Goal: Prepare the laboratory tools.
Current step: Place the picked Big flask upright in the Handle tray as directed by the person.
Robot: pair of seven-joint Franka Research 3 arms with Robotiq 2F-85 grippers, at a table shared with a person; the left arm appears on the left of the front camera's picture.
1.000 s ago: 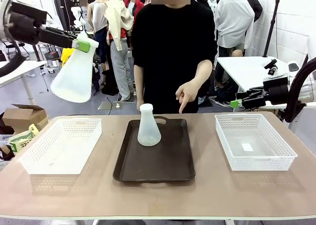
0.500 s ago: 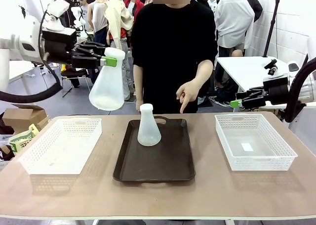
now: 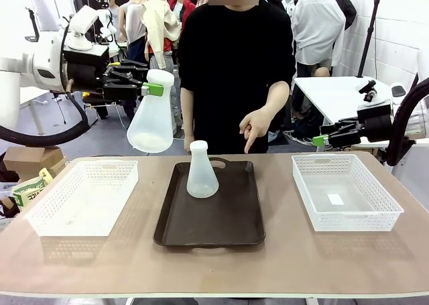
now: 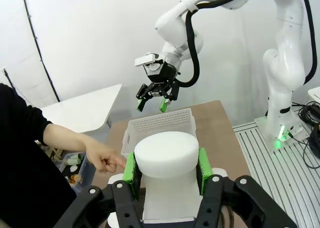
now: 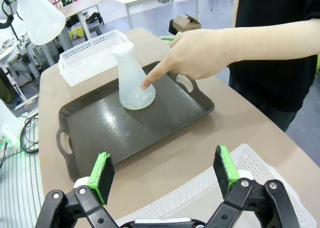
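Above table, left tool [image 3: 155, 89] grips flask [image 3: 151, 124].

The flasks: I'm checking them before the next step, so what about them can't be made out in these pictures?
- Held flask: in the left wrist view the left gripper covers its neck, and its base is out of sight behind the rim.
- Held flask, right wrist view: cut off by the top left corner.
- Flask on the tray: frosted walls hide whether anything is inside.
- Same flask, left wrist view: hidden behind the held flask.
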